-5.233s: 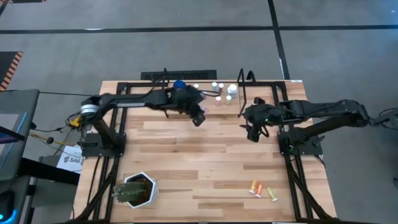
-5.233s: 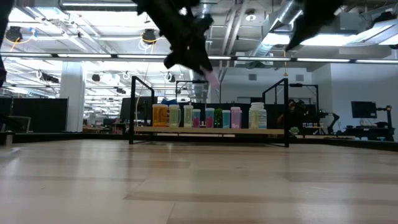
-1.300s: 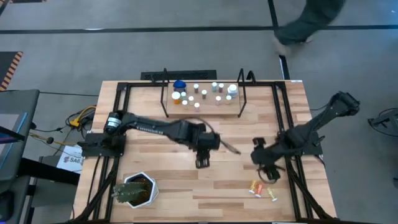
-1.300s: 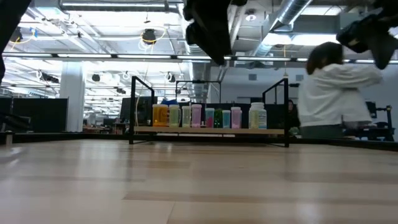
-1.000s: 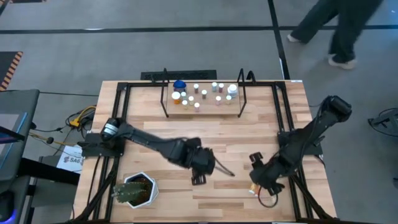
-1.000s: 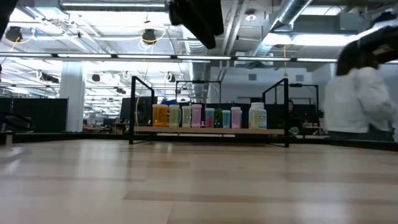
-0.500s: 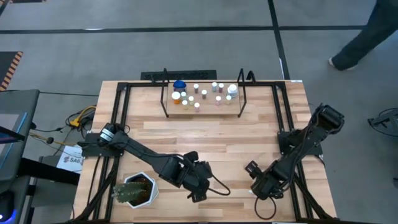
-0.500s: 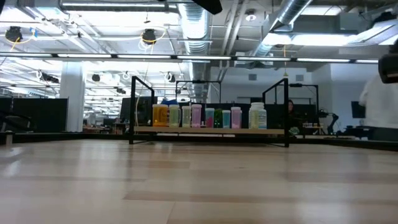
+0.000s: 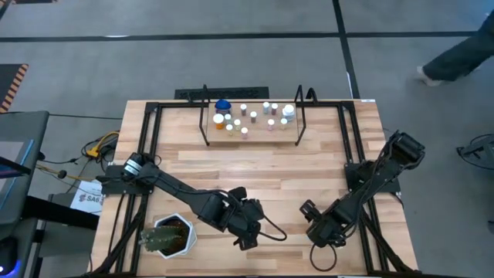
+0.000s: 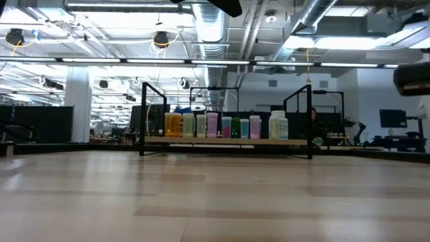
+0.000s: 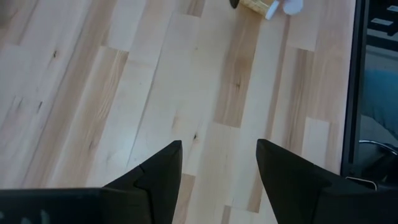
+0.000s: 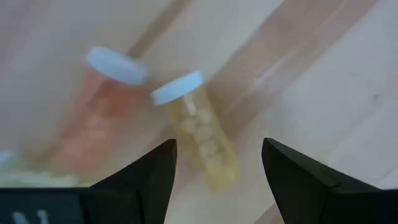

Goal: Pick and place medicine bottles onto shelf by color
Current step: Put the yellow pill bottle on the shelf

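Since half a second ago the right gripper has been shifted slightly along the table's near edge. Its fingers are spread with nothing between them, over a yellow bottle lying beside an orange bottle. The left gripper is seen unmoved near the plant, fingers likewise apart and empty. The shelf with its row of bottles is unchanged.
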Robot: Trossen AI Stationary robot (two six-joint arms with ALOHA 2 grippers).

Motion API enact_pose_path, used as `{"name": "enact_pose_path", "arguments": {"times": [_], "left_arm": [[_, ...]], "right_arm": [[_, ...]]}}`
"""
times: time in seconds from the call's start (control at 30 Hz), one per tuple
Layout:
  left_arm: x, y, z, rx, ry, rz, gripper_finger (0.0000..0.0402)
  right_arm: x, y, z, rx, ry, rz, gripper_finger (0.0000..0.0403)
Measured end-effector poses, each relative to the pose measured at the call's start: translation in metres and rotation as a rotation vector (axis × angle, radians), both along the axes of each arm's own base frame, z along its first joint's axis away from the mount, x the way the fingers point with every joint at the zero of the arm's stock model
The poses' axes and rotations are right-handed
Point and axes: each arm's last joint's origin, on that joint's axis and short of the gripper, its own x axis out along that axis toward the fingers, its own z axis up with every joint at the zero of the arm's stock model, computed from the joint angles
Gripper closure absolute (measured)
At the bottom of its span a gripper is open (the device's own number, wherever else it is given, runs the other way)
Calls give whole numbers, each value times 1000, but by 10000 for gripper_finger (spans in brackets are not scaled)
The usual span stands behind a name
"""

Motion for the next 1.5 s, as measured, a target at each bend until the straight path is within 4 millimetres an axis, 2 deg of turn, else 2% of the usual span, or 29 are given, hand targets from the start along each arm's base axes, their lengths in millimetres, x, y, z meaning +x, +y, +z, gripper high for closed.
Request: {"name": "enact_pose_path", "arguments": {"times": [0.2,0.37,0.77,0.93,1.1,1.37,1.5], "left_arm": [[0,0,0,2,1,-4,209],[0,0,0,3,1,-6,209],[0,0,0,-5,-4,18,209],[0,0,0,-7,-4,23,209],[0,0,0,-12,-3,31,209],[-1,1,0,-19,1,47,209],[-1,1,0,-17,1,49,209]], "right_arm": [[5,0,-15,-52,27,-11,143],[6,-3,-13,-53,30,-24,149],[10,-12,-10,-10,56,-118,246],[12,-12,-10,3,56,-123,270],[13,-11,-9,23,43,-143,261],[14,-10,-9,20,37,-114,206],[14,-11,-9,8,21,-108,192]]}}
